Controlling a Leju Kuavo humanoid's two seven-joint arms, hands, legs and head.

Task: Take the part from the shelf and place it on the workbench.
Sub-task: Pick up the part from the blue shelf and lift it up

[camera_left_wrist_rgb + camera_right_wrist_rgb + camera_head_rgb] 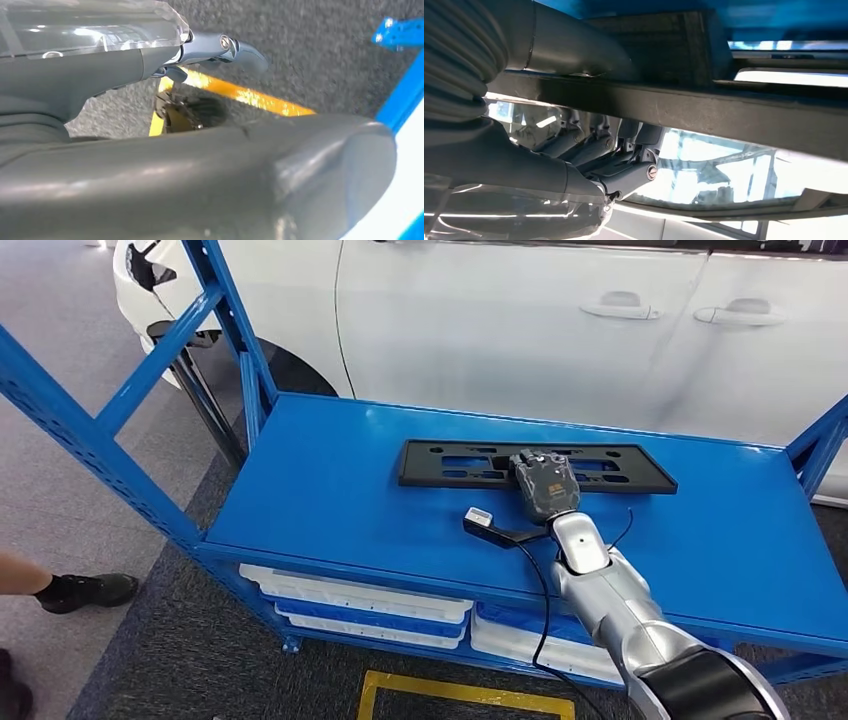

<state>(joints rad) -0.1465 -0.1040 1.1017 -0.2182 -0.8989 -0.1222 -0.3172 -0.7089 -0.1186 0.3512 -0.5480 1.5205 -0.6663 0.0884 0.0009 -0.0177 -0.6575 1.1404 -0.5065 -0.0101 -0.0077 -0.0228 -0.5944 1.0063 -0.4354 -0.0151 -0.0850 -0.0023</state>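
Middle of the black plastic plate [470,464] hidden under the right hand [544,483]; fingers out of sight from above. At 12 o'clock, white car [520,320] cut off by the top edge. At 8 o'clock, a person's shoe [88,590], leg cropped by the left edge. Left hand [165,170] huge and blurred in its wrist view, fingers [225,49] partly hidden.

Blue shelf [330,480] top has a flat black part [450,462] held lengthwise above it in the right hand
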